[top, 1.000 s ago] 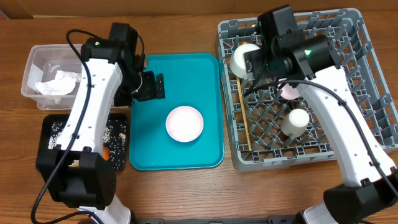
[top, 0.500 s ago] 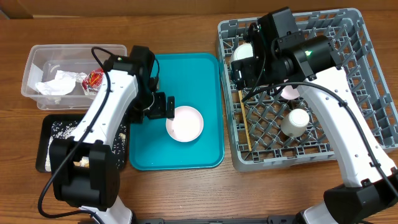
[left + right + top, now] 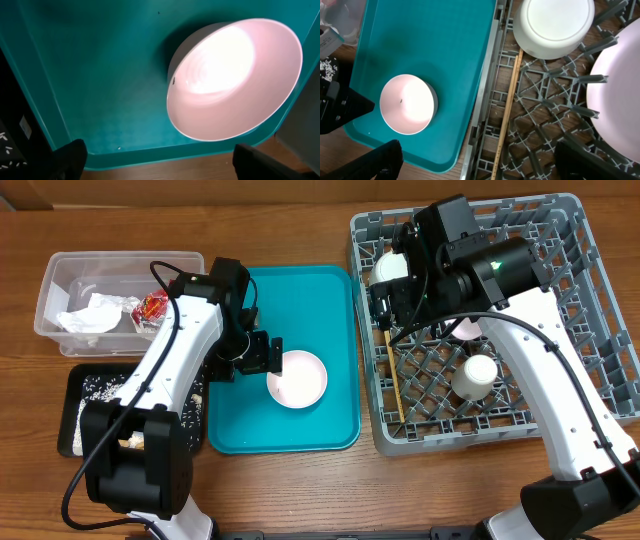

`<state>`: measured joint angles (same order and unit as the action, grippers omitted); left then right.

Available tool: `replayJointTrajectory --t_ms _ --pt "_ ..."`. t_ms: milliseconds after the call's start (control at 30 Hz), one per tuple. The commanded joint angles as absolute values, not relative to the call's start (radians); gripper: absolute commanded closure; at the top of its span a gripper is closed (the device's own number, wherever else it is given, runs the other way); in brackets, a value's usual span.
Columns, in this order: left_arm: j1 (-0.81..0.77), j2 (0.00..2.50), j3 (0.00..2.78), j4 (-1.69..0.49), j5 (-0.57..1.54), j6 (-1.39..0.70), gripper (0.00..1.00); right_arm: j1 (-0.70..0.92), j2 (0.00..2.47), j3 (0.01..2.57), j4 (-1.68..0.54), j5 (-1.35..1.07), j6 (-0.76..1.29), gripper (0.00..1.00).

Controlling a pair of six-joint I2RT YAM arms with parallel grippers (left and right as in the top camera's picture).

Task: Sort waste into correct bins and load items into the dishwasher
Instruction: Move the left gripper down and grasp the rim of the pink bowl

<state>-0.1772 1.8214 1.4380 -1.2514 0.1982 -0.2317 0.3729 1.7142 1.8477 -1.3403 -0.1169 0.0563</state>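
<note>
Item: white bowl, upright, near centre of teal tray.
Left end effector: fingers apart, empty, over tray, touching or just beside bowl's rim.
Handling: straddle rim wall, clamp firmly, lift clear before crossing to dish rack right of tray.

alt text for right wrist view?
A white bowl sits upright on a teal tray, left of a grey dish rack. The rack holds a second white bowl, a wooden chopstick and part of a white plate.
</note>
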Motion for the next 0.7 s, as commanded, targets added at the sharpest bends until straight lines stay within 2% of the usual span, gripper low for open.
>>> replayJointTrajectory --t_ms 0,67,400,533,600,667 --pt "-0.191 1.806 1.405 -1.209 0.236 -0.225 0.15 0.369 1.711 1.865 -1.341 -0.125 0.06 0.0" --pt "-0.202 1.806 1.38 -1.168 0.281 -0.227 0.27 0.369 1.711 1.865 -1.341 -0.125 0.06 0.0" --pt "-0.239 1.806 1.262 -1.005 0.295 -0.274 0.31 0.369 1.711 1.865 -1.342 -0.125 0.06 0.0" --pt "-0.239 1.806 1.25 -0.997 0.28 -0.274 0.38 0.369 1.711 1.865 -1.342 -0.125 0.06 0.0" --pt "-0.239 1.806 1.247 -0.996 0.27 -0.274 0.45 0.369 1.711 1.865 -1.344 -0.125 0.06 0.0" --pt "-0.239 1.806 1.246 -0.997 0.27 -0.274 0.58 0.369 1.711 1.865 -1.349 -0.125 0.06 0.0"
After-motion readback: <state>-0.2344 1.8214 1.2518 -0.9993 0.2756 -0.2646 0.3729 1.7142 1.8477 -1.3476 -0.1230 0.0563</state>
